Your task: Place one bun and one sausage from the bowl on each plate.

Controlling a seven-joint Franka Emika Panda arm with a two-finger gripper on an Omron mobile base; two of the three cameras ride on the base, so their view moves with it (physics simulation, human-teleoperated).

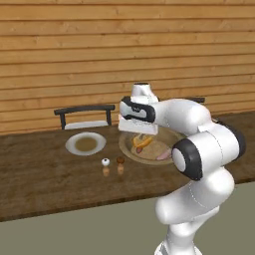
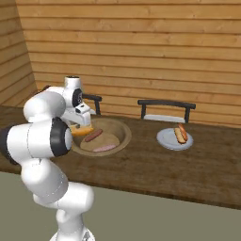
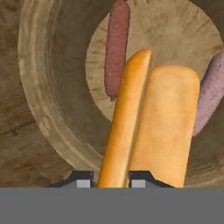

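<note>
The gripper is clamped on one half of a split bun, held just above the bowl. Two sausages lie in the bowl (one reddish, one paler). The plate left of the bowl is bare; the plate right of it holds only a bun. With only a thin half pinched, the bun could swing or slip out on the way to the bare plate.

Two small shakers side by side on the dark wooden table. Two dark chairs behind, against the plank wall.
</note>
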